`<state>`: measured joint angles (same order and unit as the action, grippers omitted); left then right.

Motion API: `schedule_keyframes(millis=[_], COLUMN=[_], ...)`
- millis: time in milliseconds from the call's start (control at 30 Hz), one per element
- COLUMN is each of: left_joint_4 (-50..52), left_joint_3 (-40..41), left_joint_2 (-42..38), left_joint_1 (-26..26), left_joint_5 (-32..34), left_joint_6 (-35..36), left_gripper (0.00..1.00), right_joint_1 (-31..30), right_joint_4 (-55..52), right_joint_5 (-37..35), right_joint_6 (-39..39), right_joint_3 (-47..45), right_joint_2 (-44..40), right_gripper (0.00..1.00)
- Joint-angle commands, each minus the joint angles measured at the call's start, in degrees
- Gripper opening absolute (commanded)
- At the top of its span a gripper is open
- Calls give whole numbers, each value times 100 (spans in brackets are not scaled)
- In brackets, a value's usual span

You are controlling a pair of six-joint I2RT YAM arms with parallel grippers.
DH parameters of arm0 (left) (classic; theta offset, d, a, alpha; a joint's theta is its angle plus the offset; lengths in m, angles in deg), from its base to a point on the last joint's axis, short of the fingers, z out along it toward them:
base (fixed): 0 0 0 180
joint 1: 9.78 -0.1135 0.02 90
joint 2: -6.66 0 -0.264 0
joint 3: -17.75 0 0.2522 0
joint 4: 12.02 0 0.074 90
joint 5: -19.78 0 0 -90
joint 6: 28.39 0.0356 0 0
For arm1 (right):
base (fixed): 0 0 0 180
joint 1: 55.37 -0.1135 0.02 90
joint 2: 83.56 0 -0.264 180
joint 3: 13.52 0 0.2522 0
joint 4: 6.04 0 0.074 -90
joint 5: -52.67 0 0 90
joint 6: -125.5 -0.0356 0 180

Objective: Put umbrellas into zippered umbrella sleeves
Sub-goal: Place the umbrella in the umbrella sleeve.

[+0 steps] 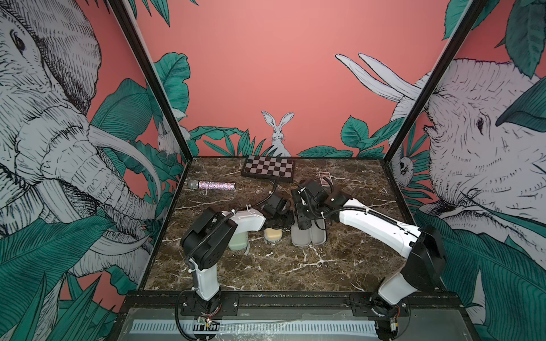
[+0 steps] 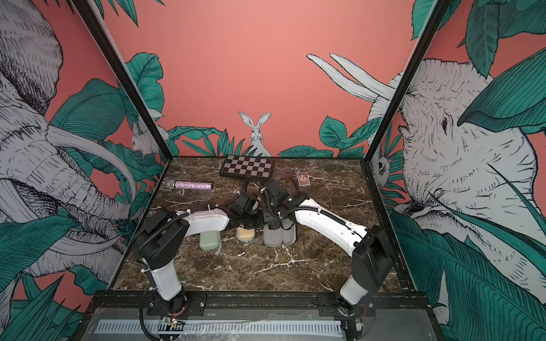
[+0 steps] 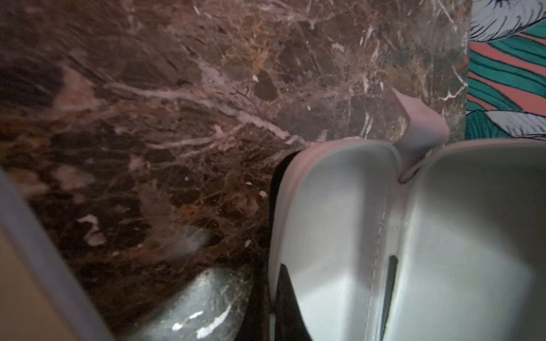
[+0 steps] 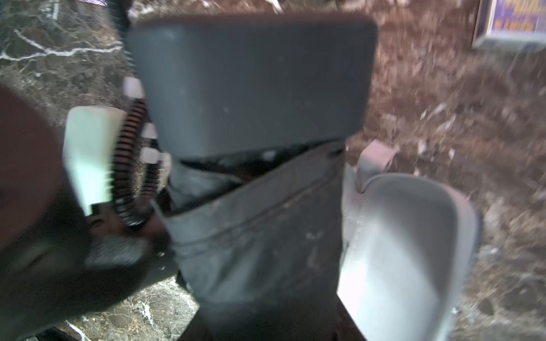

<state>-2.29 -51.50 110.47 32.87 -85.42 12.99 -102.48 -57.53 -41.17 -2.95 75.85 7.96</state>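
The step in hand looks like seating the black umbrella in the open sleeve. In the right wrist view the umbrella fills the middle of the frame, standing nearly upright over one half of the clamshell, with the other half bare at the right of the frame; the right claw seems closed partway round the umbrella, though its fingers are hidden behind the fabric; the left claw is fully shut and, in the left wrist view, appears to pinch the sleeve's side wall at the lower middle of the frame, against the counter

To do this well, the umbrella should probably be tipped until it lies lengthwise along the trough, and be let go only once its body sits below the rim; the left grip ought to pin the shell so it neither skids nor folds shut

The umbrella is dark matte fabric, creased, with a stitched band and a smooth blunt cap at the top of the frame; the sleeve is moulded and round-cornered, with a light grey shell, pale grey lining that catches the light, a stitched hinge seam and a flat pull loop; the counter is glossy brown marble with white veins, likely slippery

In both top views the sleeve lies mid-frame, with a cream case and a mint green case to its left
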Motion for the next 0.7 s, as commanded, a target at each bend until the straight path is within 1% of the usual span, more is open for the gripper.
schedule_keyframes(millis=[0,33,67,100,167,267,333,367,433,533,567,600,667], left_joint_4=[-605,-643,-616,-539,-436,-294,-465,-602,-715,-748,-716,-649,-548], left_joint_3=[313,329,326,315,362,470,612,677,668,619,618,589,567], left_joint_2=[-97,-110,-142,-186,-280,-430,-483,-460,-374,-309,-324,-348,-411], left_joint_1=[188,212,235,244,235,239,239,241,243,246,243,243,248], left_joint_5=[208,234,270,334,404,539,556,545,471,422,428,435,474], left_joint_6=[-780,-832,-834,-814,-816,-853,-980,-1053,-1097,-1086,-1052,-1009,-914], left_gripper=[3,3,3,3,3,3,3,2,2,2,2,2,2], right_joint_1=[-272,-302,-292,-297,-219,-127,-125,-131,-127,-87,-88,-88,-82], right_joint_4=[574,653,811,956,797,894,847,638,580,445,322,224,203], right_joint_5=[-99,-133,-208,-428,-698,-532,-357,-374,-442,-355,-316,-222,-43], right_joint_6=[-1015,-1121,-1140,-1041,-778,-595,-510,-492,-458,-338,-306,-275,-158], right_joint_3=[-380,-561,-789,-993,-1110,-1350,-1342,-1265,-1262,-1101,-1010,-942,-868], right_joint_2=[-23,-23,150,246,539,729,855,949,1035,1241,1283,1299,1208], right_gripper=[20,20,20,19,18,18,19,20,23,32,38,46,58])
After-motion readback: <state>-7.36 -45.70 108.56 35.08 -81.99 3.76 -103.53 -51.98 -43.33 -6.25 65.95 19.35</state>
